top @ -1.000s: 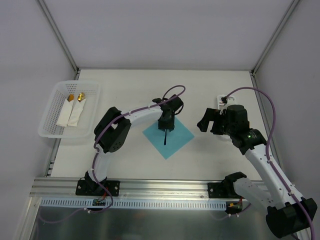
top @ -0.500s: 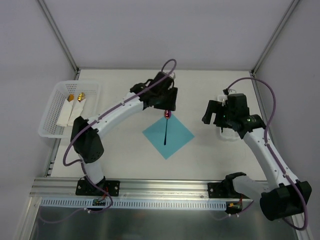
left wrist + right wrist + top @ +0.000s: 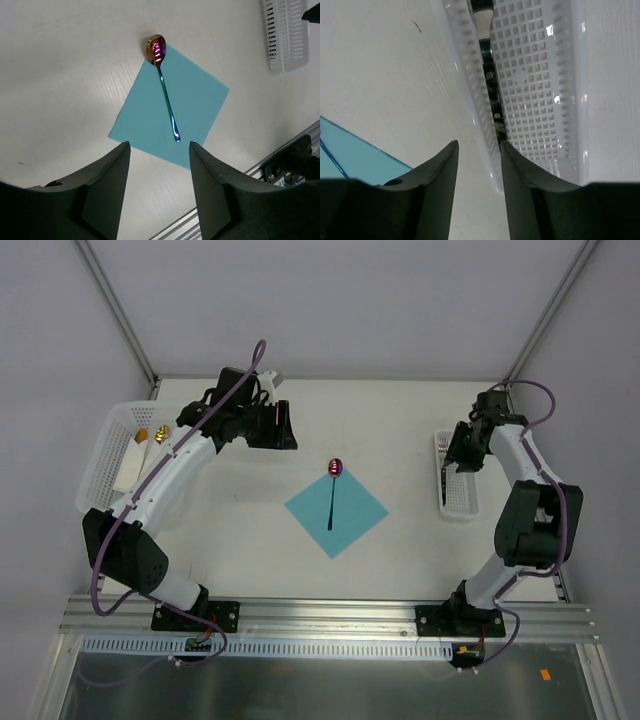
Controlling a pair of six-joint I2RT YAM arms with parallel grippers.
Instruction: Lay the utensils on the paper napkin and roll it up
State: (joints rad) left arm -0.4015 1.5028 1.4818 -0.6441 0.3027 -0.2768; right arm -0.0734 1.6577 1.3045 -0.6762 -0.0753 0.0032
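One spoon (image 3: 165,95) lies on the thin, light napkin (image 3: 197,112). The fingers of the left gripper (image 3: 159,150) and right gripper (image 3: 479,147) are seen apart, empty. A dark utensil (image 3: 490,90) in the tray (image 3: 535,100) is judged stiff and slippery; its middle should be pinched.

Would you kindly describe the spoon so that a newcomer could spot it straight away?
Near the middle of the table lies a teal napkin, turned like a diamond. The spoon lies across it, its bowl over the far corner. Unlike the gold-tipped pieces in the left basket, it is unwrapped, with a purple-pink bowl.
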